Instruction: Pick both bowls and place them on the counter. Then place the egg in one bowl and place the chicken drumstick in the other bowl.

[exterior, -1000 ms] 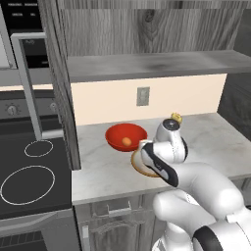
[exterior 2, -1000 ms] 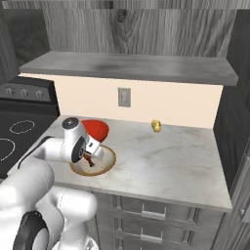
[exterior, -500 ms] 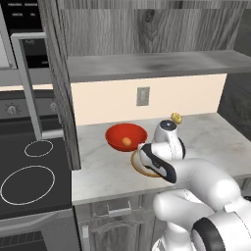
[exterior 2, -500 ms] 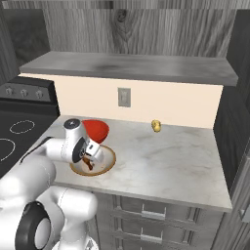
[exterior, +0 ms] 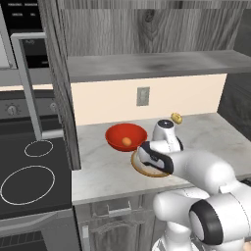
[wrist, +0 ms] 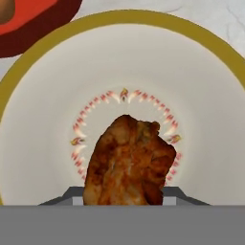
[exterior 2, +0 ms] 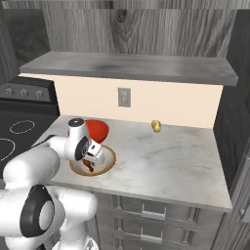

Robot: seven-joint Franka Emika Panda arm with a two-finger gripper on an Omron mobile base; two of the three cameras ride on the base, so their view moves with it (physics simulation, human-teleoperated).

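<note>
**A:** Since a second ago almost nothing has shifted. Arm crept slightly, gripper (exterior 2: pixel 93 157) is down over the beige bowl (exterior 2: pixel 108 163) as before. Bowls haven't budged.

**B:** Status of the gripper?

**A:** Clenched on the chicken drumstick (wrist: pixel 129 162). In the hand view the meat sits between the two finger tips, hanging over the cream middle of the bowl, inside the ring pattern. Jaws part-way closed, meat filling the gap.

**B:** Rest of the task?

**A:** Both bowls on the counter (exterior: pixel 98 169). Red bowl (exterior: pixel 117 141) is behind the beige one, rims near or touching, can't tell which. Egg (exterior: pixel 127 141) is already in the red bowl. So I'd call this the last step, nearly done.

**B:** How to finish clean?

**A:** My read: the drumstick is centred, so don't translate. If it's not yet resting on the bowl floor, go down a bit more, slowly; can't tell from these views whether it touches. Then open the jaws fully and lift straight up, so the fingers don't drag the meat or tip the rim.

**B:** Risks?

**A:** Sideways pull-out could nudge the beige bowl into the red one. Small yellowish object (exterior 2: pixel 156 125) by the back wall is well clear, ignore it.
</note>
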